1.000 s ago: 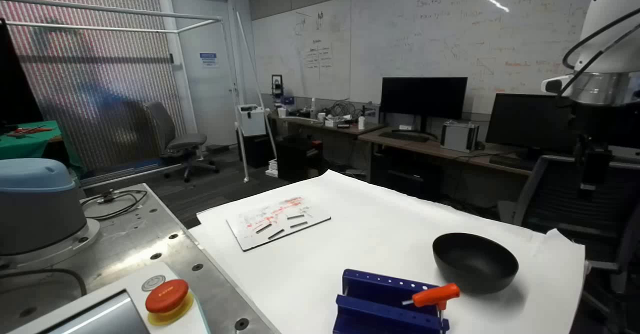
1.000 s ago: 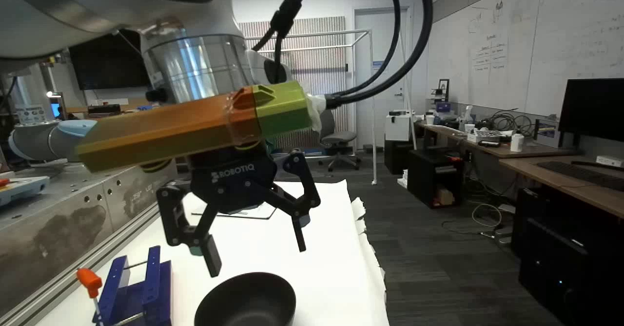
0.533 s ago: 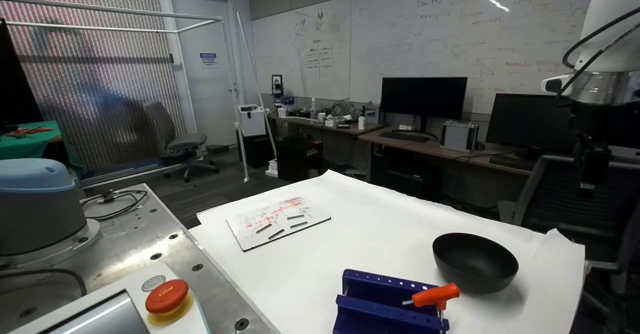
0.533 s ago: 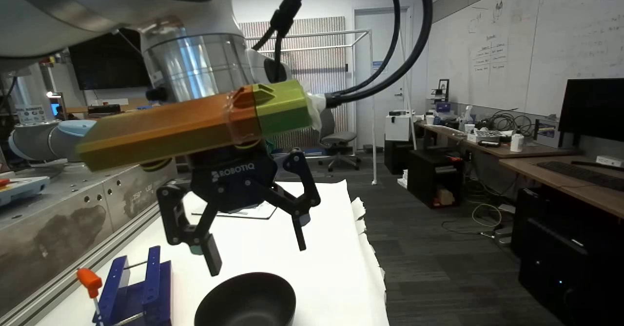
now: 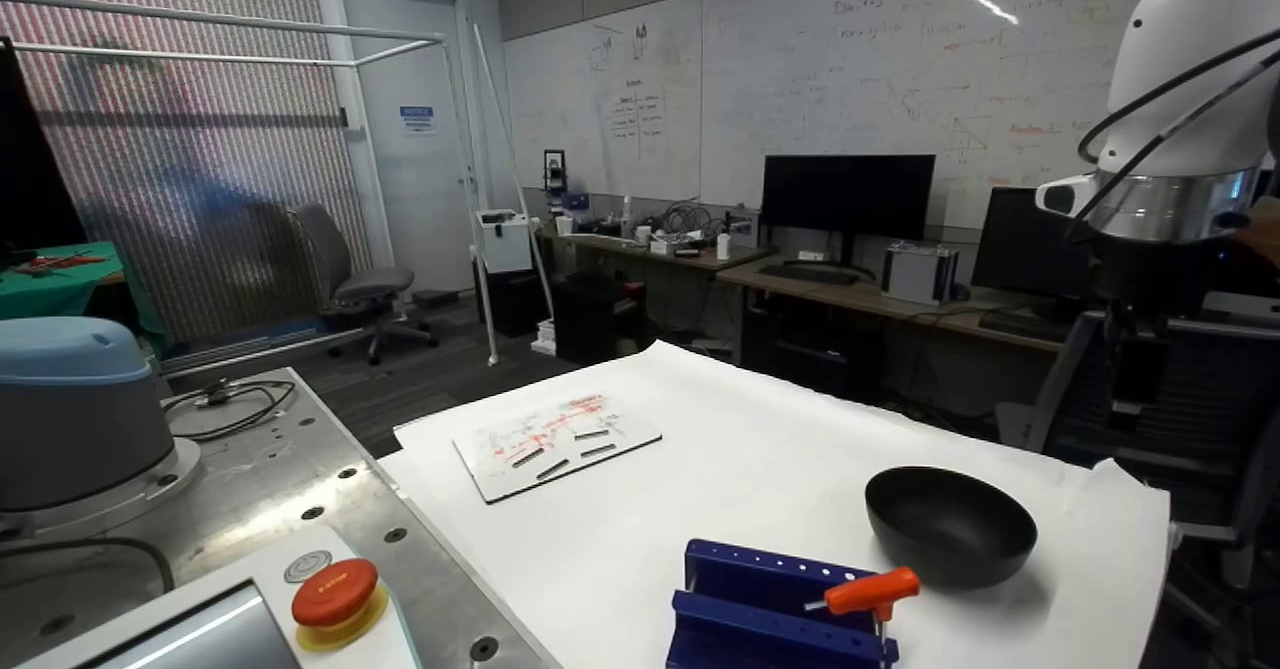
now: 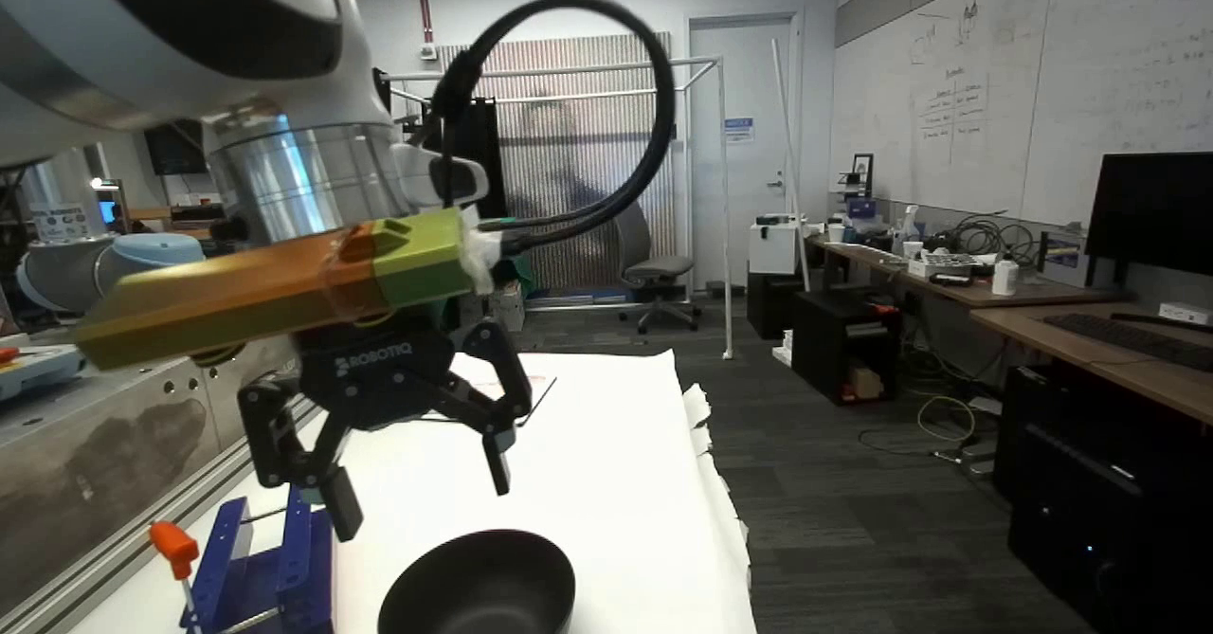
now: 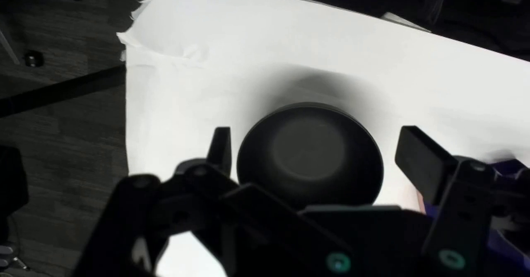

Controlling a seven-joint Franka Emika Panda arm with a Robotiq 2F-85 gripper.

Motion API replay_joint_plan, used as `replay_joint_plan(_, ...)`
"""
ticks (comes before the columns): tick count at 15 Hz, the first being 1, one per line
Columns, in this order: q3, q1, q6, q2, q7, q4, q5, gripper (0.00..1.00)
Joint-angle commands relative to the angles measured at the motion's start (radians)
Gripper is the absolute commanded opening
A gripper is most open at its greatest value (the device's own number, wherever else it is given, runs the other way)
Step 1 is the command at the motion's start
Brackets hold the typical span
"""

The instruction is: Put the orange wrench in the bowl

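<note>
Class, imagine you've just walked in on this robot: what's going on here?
A robot arm has its gripper open, holding nothing, higher than the bowl. The orange wrench is over at the dark blue rack, so the job of putting it in the bowl is not yet done.

Bowl (image 5: 960, 526) matt & smooth, wrench hndl (image 5: 870, 592) plast., tbl cover (image 5: 760, 469) paper.

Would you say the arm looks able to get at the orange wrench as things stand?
Probably yes: the tool is open, and nothing visible lies above the orange wrench at the rack, though the tool would likely need to shift over from the bowl first.
</note>
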Motion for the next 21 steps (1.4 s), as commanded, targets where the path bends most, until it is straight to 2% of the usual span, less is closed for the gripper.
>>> replay_joint_plan(1,0.046,0.056,0.056,0.127,0.072,0.062,0.065,1.0)
replay_joint_plan(4,0.082,0.114,0.074,0.21,0.016,0.106,0.076,1.0)
replay_joint_plan(9,0.138,0.2,0.036,0.304,-0.078,0.194,0.092,1.0)
replay_joint_plan(16,0.185,0.277,-0.064,0.395,-0.254,0.292,0.24,1.0)
replay_joint_plan(19,0.21,0.284,-0.004,0.426,-0.262,0.293,0.191,1.0)
replay_joint_plan(21,0.225,0.282,0.058,0.452,-0.221,0.291,0.123,1.0)
